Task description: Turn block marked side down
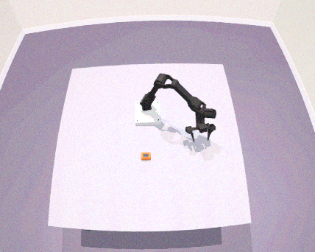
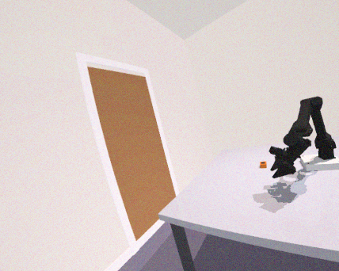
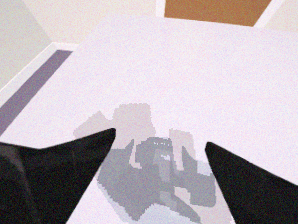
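Observation:
The orange block (image 1: 146, 158) (image 2: 263, 166) rests on the table (image 1: 100, 191) (image 2: 226, 198). Its dark grey marked patch (image 1: 146, 155) shows on the upper face. My gripper (image 1: 201, 141) (image 2: 272, 173) (image 3: 160, 139) is open, with nothing between its fingers. It hangs above the table with its fingers pointing down, well to the right of the block and somewhat farther back in the top view. The block does not show in the wrist view, which has only bare table and the arm's shadow between and beyond the fingers.
The arm's white base plate (image 1: 148, 124) (image 2: 329, 165) stands on the table behind the block in the top view. The table's right edge (image 1: 242, 162) lies to the right of the gripper. A brown door (image 2: 127, 150) is in the wall beyond the table.

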